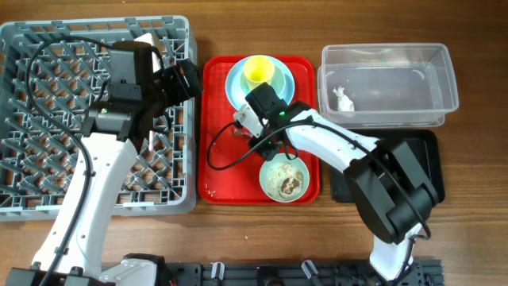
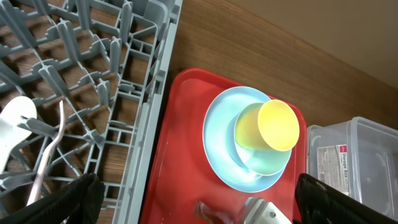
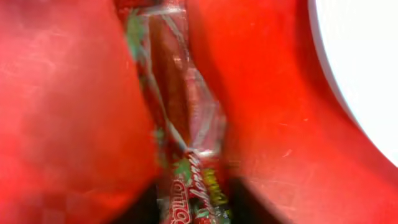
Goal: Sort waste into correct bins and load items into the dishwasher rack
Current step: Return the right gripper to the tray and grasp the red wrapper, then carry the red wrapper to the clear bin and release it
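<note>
Right end effector is set low on tray astride wrapper for binning, closing on it; left end effector is parked wide open, empty, at rack edge.

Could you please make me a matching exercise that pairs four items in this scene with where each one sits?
Column one:
1. yellow cup
2. white paper scrap
3. bowl of crumbs
4. white utensil

Column two:
A. in the grey rack
B. in the clear tub
C. directly on the red tray
D. stacked in a bowl on the blue plate

Pairs: 1-D, 2-B, 3-C, 4-A.
</note>
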You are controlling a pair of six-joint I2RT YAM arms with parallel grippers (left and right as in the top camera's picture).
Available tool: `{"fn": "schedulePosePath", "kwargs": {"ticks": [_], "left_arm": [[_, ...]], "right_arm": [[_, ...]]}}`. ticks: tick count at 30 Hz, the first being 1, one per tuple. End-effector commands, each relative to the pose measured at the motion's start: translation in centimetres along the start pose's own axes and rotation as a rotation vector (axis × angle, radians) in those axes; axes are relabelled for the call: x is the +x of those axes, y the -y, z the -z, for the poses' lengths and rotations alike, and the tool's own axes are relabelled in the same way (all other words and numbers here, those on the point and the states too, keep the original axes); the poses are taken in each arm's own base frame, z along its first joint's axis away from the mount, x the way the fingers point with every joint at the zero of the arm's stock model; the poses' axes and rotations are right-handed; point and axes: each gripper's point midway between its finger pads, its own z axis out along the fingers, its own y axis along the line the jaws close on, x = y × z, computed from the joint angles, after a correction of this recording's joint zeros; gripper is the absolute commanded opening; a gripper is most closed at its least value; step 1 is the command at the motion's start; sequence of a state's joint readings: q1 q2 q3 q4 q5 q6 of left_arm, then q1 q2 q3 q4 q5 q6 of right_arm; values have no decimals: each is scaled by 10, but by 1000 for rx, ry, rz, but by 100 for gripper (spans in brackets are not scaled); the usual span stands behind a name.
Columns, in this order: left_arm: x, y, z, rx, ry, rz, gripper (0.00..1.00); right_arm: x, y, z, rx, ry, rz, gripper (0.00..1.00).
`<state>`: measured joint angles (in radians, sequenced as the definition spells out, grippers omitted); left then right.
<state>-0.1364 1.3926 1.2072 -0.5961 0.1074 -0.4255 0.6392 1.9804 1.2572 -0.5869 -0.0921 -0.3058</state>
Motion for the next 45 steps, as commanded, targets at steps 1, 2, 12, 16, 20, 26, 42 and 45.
{"fn": "schedulePosePath", "kwargs": {"ticks": [1, 2, 12, 16, 20, 26, 42, 45], "left_arm": [[0, 3, 3, 17, 1, 9, 100], [0, 3, 3, 17, 1, 9, 100], [0, 3, 3, 17, 1, 9, 100], [0, 3, 3, 17, 1, 9, 100], [0, 3, 3, 17, 1, 9, 100], [0, 3, 3, 17, 1, 9, 100], [0, 3, 3, 17, 1, 9, 100], [0, 3, 3, 17, 1, 9, 100]], "right_arm": [[11, -2, -13, -6, -46, 5, 17], [8, -2, -11, -5, -41, 4, 15], [-68, 49, 110, 145, 256, -272, 4], [-31, 141, 164, 399, 314, -539, 4], [26, 206, 173, 469, 268, -710, 4], [88, 244, 153, 429, 171, -861, 4], [105, 225, 160, 365, 83, -836, 53], [46, 163, 192, 49, 292, -744, 51]]}}
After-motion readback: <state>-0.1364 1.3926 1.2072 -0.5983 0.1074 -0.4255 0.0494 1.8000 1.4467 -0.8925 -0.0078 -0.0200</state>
